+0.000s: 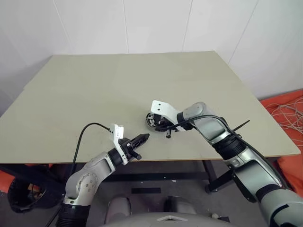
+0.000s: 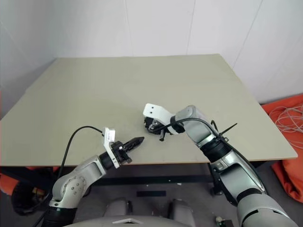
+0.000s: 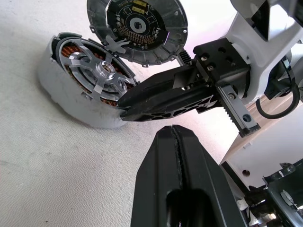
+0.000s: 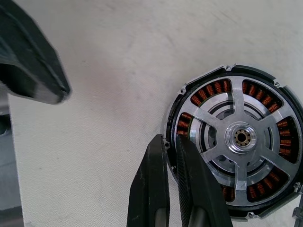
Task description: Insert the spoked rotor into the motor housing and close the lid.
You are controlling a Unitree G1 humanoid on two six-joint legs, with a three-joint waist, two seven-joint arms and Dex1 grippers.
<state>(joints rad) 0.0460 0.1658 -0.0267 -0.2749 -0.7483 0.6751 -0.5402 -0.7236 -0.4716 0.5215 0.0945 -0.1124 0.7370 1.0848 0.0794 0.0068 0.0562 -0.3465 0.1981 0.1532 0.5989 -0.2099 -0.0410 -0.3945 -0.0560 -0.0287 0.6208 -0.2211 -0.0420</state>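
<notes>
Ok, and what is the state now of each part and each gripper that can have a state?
spoked rotor: seated inside the housing, over the copper windings.
motor housing: on the table, uncovered.
lid: off, beside the housing, circuit-board side showing.
right gripper: shut, tips at the housing's rim.
left gripper: shut, empty, apart from the parts.
</notes>
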